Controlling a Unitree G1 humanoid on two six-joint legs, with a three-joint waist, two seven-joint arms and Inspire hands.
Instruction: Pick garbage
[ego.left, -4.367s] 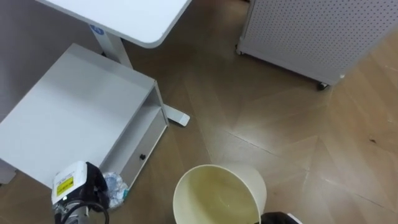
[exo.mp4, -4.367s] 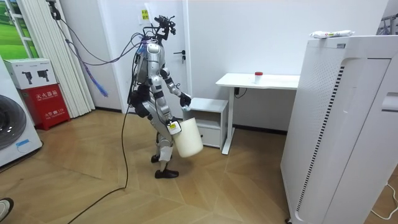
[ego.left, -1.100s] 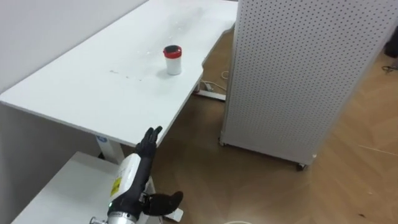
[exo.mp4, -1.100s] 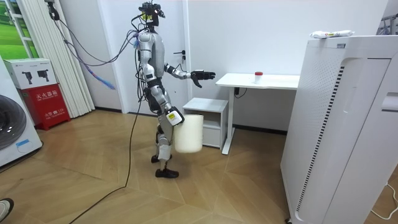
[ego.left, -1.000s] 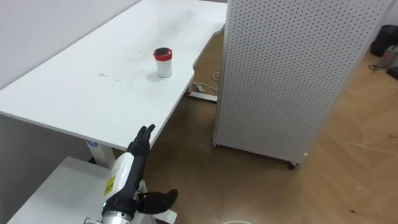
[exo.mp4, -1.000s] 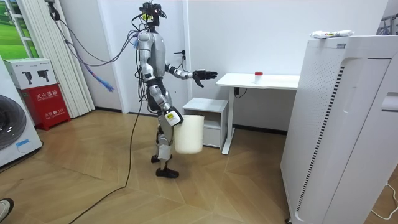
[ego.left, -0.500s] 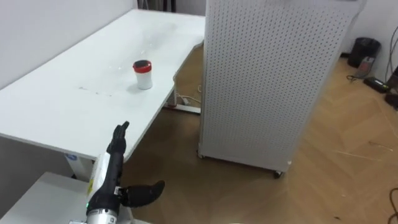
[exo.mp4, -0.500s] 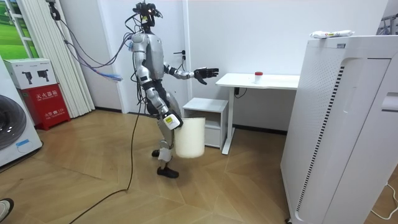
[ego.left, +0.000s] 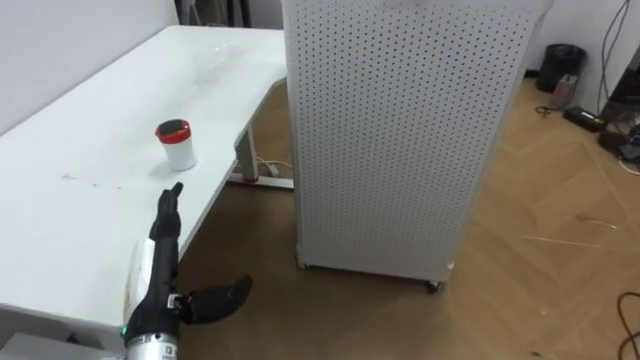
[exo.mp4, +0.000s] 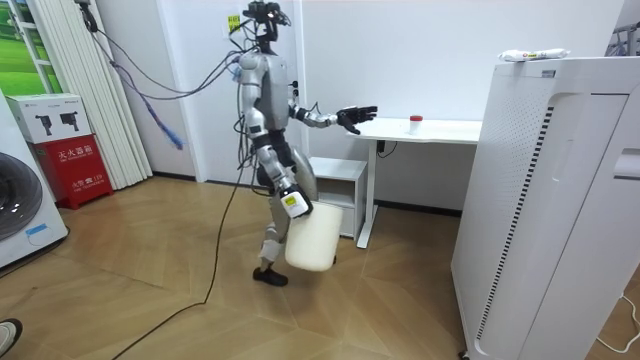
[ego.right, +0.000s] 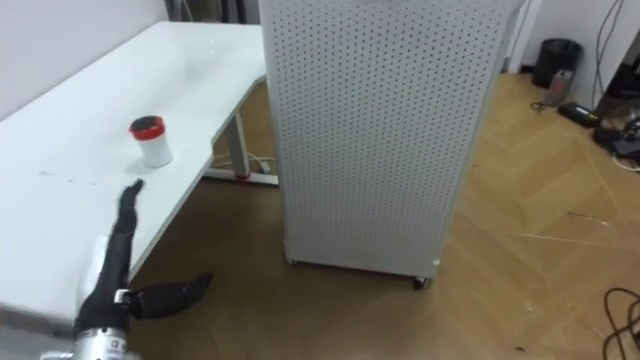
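Our left hand (ego.left: 163, 285) hovers spread, fingers straight, over the desk (ego.left: 80, 120), short of the cup (ego.left: 176, 144) near its right edge. We should reach further, then curl round the body below the lid. The bin (exo.mp4: 312, 240) hangs at our right hand (exo.mp4: 298, 212), whose grip we cannot tell.

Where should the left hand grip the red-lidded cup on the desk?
Wrap the cup round its white wall, below the red lid, coming in from the near side, where the open left hand points at it. It stands upright and alone on the desk, so a side grasp looks clear.
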